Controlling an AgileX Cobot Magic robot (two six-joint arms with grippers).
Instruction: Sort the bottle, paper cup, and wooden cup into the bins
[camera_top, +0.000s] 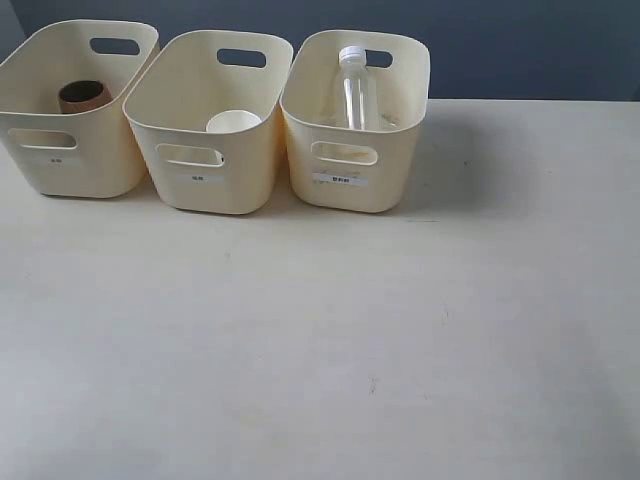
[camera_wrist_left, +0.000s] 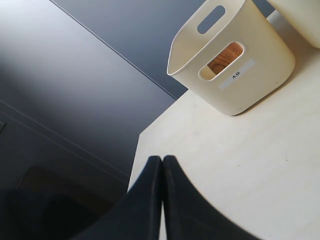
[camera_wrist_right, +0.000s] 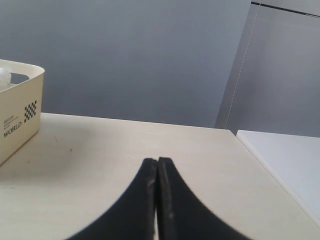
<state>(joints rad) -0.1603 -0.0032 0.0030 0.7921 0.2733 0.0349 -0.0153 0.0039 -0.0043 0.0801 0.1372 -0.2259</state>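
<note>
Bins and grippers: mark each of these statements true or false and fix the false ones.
1. The wooden cup sits in the left bin. True.
2. The paper cup stands on the table in front of the bins. False: it is inside the middle bin.
3. The bottle stands upright in the right bin. True.
4. The left gripper holds the wooden cup. False: its jaws are shut on nothing.
5. The right gripper is wide open. False: it is shut and empty.
</note>
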